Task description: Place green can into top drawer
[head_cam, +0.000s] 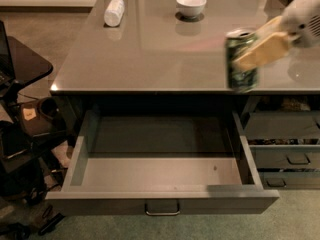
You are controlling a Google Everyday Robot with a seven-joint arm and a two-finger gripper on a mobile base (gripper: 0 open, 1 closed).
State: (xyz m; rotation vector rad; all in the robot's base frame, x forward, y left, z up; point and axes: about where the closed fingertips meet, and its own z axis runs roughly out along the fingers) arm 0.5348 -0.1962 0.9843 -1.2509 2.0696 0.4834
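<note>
The green can [241, 66] is dark green with pale swirls and a silver top. It is held upright in the air over the front right part of the counter. My gripper [257, 51] comes in from the upper right, and its pale fingers [264, 50] are shut on the can's upper side. The top drawer [162, 202] is pulled wide open below the counter edge. It is wide, shallow and grey, with a small metal bar handle [162, 209] at the centre of its front. Its inside is bare. The can is above the drawer's right rear corner.
A grey counter [150, 59] carries a white bottle [114, 11] lying at the back left and a white bowl [191, 5] at the back centre. Narrower grey drawers [285, 149] stand at the right. A dark stand with clutter [20, 114] is at the left.
</note>
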